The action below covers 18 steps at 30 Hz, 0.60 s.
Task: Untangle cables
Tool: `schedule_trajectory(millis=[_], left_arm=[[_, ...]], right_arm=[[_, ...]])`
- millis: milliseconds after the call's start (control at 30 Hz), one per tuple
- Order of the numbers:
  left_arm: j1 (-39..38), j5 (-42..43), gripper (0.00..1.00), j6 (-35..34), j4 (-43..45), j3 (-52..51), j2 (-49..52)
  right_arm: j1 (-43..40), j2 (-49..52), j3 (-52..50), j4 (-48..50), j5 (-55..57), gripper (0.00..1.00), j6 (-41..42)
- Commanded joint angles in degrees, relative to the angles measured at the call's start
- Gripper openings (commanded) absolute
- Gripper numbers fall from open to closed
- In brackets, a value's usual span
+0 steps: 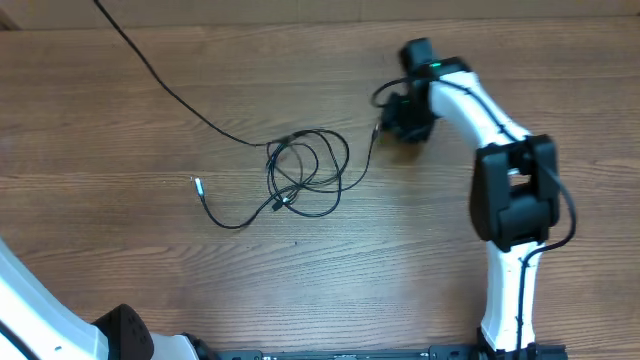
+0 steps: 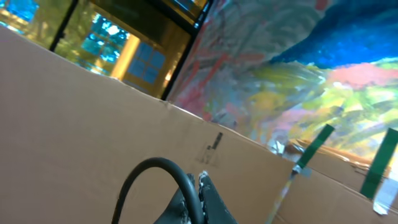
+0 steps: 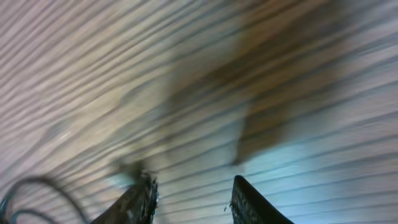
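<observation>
Right gripper (image 3: pixel 194 184): fingers part-spread, only bare bench (image 1: pixel 100 230) between them, one cable end just beside. Left gripper (image 2: pixel 199 188): pressed together, holding the long black cord. The cables (image 1: pixel 305 170) lie looped mid-bench; they look light, limp and thin, so a hold at the silver-tipped plug end (image 1: pixel 197 183) seems best.

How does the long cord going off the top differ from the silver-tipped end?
The long cord runs nearly straight; the silver-tipped end curves. The long cord leaves the view at the top edge; the silver-tipped end stops on the table. Both are thin, black and lead into the tangle.
</observation>
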Motion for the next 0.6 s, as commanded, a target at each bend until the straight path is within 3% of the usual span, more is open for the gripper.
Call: schedule_trajectory(millis=[0, 200, 333, 433, 567], left_arm=[[1.6, -0.7, 0.04, 1.0, -0.1, 0.5, -0.2], [5.0, -1.1, 0.04, 5.6, -1.9, 0.5, -0.2], [7.0, -3.7, 0.04, 15.1, -12.3, 0.5, -0.2], [6.9, -16.6, 0.04, 26.6, -31.8, 0.4, -0.1], [4.7, -38.8, 0.04, 30.4, -50.8, 0.4, 1.6]], right_arm=[[-4.3, -0.9, 0.2, -1.1, -0.8, 0.37, -4.7], [-9.2, -0.9, 0.2, -2.6, -3.1, 0.39, -7.0], [-9.6, -0.9, 0.2, -3.8, -4.5, 0.52, -9.8], [-8.8, -0.9, 0.2, -5.5, -4.5, 0.64, -11.0], [-8.2, -0.9, 0.2, -7.1, -4.5, 0.72, -11.2]])
